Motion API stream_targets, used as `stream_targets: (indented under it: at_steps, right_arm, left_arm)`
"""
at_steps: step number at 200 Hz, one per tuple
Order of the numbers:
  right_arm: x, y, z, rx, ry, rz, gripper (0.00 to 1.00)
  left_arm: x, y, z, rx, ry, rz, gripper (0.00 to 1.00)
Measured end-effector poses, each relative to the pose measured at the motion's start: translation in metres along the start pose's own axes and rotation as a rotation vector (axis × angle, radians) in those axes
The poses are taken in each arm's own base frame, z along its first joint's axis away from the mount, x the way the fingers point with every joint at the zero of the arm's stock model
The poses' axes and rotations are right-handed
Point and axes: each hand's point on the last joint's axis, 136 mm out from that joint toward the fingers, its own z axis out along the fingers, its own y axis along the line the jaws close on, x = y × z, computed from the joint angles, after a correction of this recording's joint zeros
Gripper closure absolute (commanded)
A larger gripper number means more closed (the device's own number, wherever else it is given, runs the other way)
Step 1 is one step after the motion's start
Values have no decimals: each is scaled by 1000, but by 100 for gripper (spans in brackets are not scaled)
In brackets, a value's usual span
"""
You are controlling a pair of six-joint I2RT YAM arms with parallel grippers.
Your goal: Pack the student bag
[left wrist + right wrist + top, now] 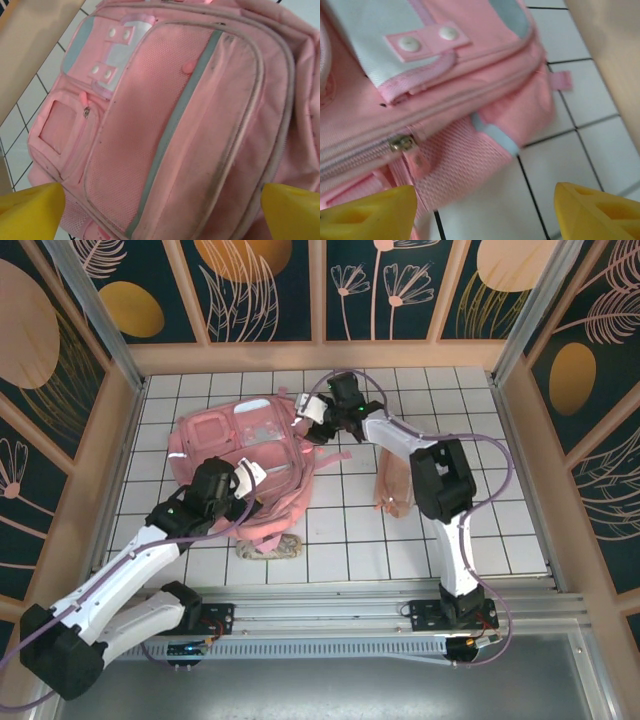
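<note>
Pink fabric — the student bag (240,455) lies beneath the left gripper (160,212), right gripper (485,210) at its corner (both spread, empty). Missing the zip pull (402,144) could drag cloth.

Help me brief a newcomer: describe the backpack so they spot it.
On the white tiled table, look left of centre. The backpack is the big pink fabric lump with zip pockets, far larger than the small peach pouch to its right.

Student bag (445,100) corner on white tiles (580,150), zip pull (414,156), right pincer (482,212) spread
</note>
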Motion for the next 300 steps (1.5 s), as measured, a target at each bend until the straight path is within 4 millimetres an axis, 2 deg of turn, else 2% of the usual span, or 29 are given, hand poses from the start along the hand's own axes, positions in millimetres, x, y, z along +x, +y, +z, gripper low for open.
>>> stream_targets:
  at_steps: [28, 48, 77, 129, 188, 208, 216, 229, 234, 253, 300]
  right_arm:
    - [18, 17, 28, -68, 1, -29, 26]
    - [24, 20, 34, -86, -3, -33, 26]
    - [15, 19, 33, -95, -39, -50, 28]
    - [1, 28, 41, -115, -75, -100, 32]
    - [0, 33, 55, -150, -110, -123, 38]
    - [0, 35, 58, -160, -115, -133, 47]
    - [1, 37, 59, -163, -116, -140, 54]
    - [2, 39, 64, -169, -118, -149, 89]
    - [3, 40, 67, -172, -118, -151, 96]
    - [4, 49, 75, -186, -117, -158, 99]
    - [0, 51, 77, -154, -119, -172, 100]
  left_arm:
    - [-2, 3, 2, -20, -4, -13, 1]
    - [-2, 5, 2, -32, -3, -18, 1]
    - [1, 5, 3, -34, 3, -16, 1]
    - [18, -4, 10, -19, 40, -6, 1]
    - [25, -8, 12, -14, 51, -3, 1]
    - [25, -9, 12, -15, 50, -3, 1]
    - [25, -9, 13, -15, 49, -3, 1]
    - [27, -10, 13, -14, 52, -2, 1]
    - [27, -10, 13, -14, 52, -2, 1]
    - [27, -10, 13, -14, 52, -2, 1]
    - [27, -9, 13, -15, 52, -8, 1]
